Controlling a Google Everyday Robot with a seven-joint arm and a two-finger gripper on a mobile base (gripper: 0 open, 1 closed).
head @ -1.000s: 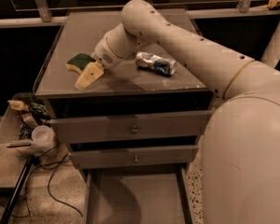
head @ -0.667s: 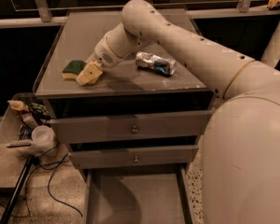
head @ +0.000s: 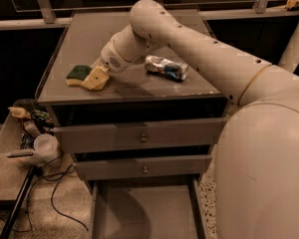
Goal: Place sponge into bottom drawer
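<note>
Plainly, the task is at its early stage. The gripper [head: 96, 77] is low over the left front part of the cabinet top [head: 89, 34], right against the sponge [head: 77, 72]. It is closing on the sponge; whether it already has a firm hold, I cannot tell. The sponge lies flat on the top, green side up, and seems to touch the gripper on its right edge. It does not look lifted. The arm [head: 199, 49] reaches in from the right across the top and passes just behind a crushed can [head: 165, 67], which sits apart from the sponge.

Below, the two upper drawers [head: 139, 136] are pushed nearly in. The drawer [head: 139, 213] at the bottom is pulled out, and its grey floor shows nothing in it. So the opening is done, as far as can be seen, and the way in is free.

What is left, by my judgement, is nearly all of it: get a sure grasp on the sponge, lift it off the top, carry it out past the front edge and down, and release it in the drawer.
</note>
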